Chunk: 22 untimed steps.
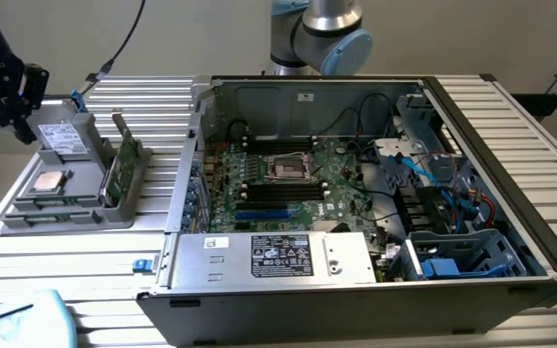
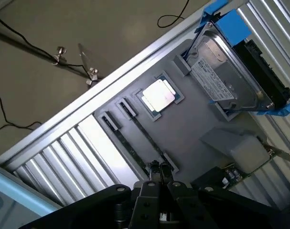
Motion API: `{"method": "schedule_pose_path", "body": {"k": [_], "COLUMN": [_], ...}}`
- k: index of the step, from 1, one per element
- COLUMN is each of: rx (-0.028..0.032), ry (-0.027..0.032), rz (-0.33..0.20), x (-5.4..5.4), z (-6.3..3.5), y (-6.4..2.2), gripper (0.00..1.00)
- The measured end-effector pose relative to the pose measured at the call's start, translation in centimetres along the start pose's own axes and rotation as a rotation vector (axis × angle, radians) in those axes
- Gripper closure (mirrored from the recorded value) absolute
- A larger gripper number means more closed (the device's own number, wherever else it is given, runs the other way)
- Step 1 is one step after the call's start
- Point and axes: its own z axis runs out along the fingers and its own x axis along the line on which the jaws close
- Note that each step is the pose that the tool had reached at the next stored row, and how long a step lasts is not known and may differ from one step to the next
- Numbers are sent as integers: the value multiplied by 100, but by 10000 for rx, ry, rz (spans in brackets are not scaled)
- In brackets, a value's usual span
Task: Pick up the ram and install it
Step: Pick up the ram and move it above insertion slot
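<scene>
Fingers pinched together, empty, the gripper [image 2: 157, 168] hangs over the gray tray [image 2: 192, 129], above one end of the ram [image 1: 54, 215], seemingly seated on edge in the tray's slot, its length running away from the claw.

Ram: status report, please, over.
Jaws shut, empty, above tray. Ram seemingly edge-up in tray slot, unheld. Drive and upright card stand nearby.
</scene>
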Motion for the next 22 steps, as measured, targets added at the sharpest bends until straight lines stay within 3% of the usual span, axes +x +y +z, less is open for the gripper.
{"method": "schedule_pose_path", "body": {"k": [19,22], "rx": [109,113], "ry": [173,193], "rz": [-3447,-3768], "x": [-2,10], "z": [96,109], "y": [-3,14], "gripper": [89,89]}}
